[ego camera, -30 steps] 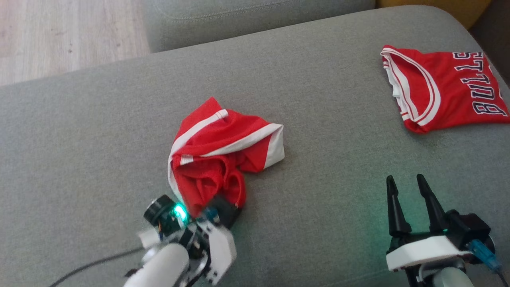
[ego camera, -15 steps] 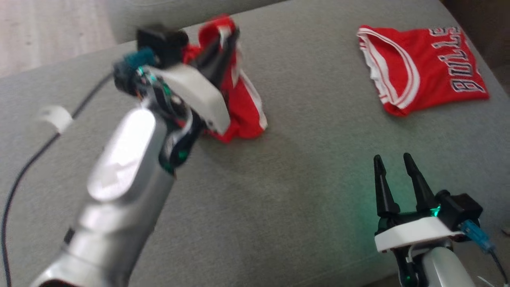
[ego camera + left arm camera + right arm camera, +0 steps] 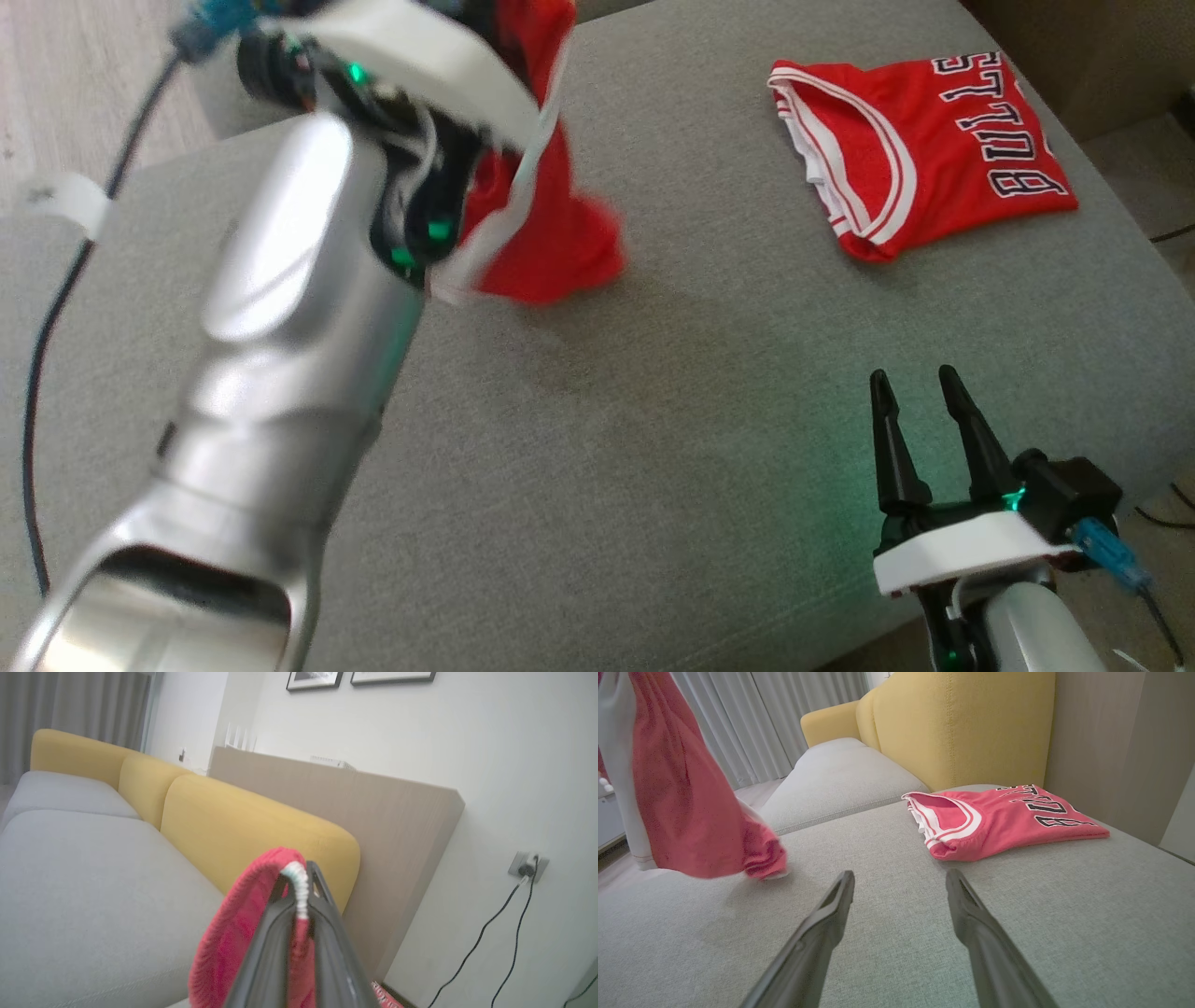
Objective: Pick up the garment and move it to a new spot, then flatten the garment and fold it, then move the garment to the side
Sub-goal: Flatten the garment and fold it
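Grey sofa cushion point(image 3: 653, 448), left end effector point(image 3: 298, 877) clamped on red garment point(image 3: 560, 233), right end effector point(image 3: 913, 376) apart

The garment point(image 3: 551, 224) hangs from the left gripper point(image 3: 299, 877) over the left of the seat cushion point(image 3: 653, 448); the Bulls jersey point(image 3: 934, 140) lies far right, behind the right gripper point(image 3: 913, 378).
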Motion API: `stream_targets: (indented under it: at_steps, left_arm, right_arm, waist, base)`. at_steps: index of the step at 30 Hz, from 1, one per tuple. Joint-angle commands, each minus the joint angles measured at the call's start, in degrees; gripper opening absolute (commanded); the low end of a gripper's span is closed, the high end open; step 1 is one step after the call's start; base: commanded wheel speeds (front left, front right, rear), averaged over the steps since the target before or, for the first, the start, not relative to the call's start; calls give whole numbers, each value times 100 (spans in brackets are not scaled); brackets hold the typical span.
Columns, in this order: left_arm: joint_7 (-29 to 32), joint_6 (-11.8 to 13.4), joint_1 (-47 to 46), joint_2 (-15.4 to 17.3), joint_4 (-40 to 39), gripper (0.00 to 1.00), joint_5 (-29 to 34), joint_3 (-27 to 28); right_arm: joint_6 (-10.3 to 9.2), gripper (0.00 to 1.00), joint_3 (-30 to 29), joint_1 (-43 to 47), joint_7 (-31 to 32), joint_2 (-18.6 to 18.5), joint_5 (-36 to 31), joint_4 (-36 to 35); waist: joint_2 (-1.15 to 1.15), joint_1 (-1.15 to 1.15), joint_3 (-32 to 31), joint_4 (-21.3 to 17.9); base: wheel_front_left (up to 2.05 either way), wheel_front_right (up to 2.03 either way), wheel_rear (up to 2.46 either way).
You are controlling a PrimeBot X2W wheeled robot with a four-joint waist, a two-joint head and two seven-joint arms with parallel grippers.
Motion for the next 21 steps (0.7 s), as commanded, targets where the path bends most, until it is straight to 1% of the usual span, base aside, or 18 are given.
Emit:
stream_targets:
  at_steps: [1,6,9,11,13,16,19,21]
  left_arm:
    - [-182,82,-509,85,-164,0,-163,119]
    - [-559,279,-770,82,-18,0,-526,-46]
    - [-726,394,-681,82,21,0,-609,-178]
    - [-832,402,-451,82,22,0,-620,-230]
    - [-879,390,-70,94,-76,0,-723,-245]
    - [-935,436,702,270,-408,0,-789,-274]
    - [-938,504,1692,516,-957,0,-942,-265]
    - [-926,494,2415,711,-1403,0,-1059,-292]
  right_arm:
    - [40,100,159,-164,-62,-29,-54,-139]
    - [40,100,123,-151,-62,-29,-70,-151]
    - [40,100,47,-124,-62,-29,-77,-169]
    - [40,100,13,-129,-62,-29,-63,-170]
    - [40,100,-46,-111,-62,-29,-37,-178]
    - [40,100,-73,-51,-62,-29,-31,-170]
    - [40,100,-134,26,-62,-29,-88,-163]
    - [40,100,-189,64,-62,-29,-122,-170]
  waist:
    - [0,0,-32,-25]
    - [0,0,-90,-28]
    - [0,0,-30,54]
    - [0,0,-33,104]
    - [0,0,-26,176]
    - [0,0,-44,317]
    - [0,0,-56,511]
    - [0,0,-63,671]
  base:
    - [0,0,0]
    - [0,0,0]
    - [0,0,0]
    - [0,0,0]
    - [0,0,0]
    - [0,0,0]
    - [0,0,0]
    - [0,0,0]
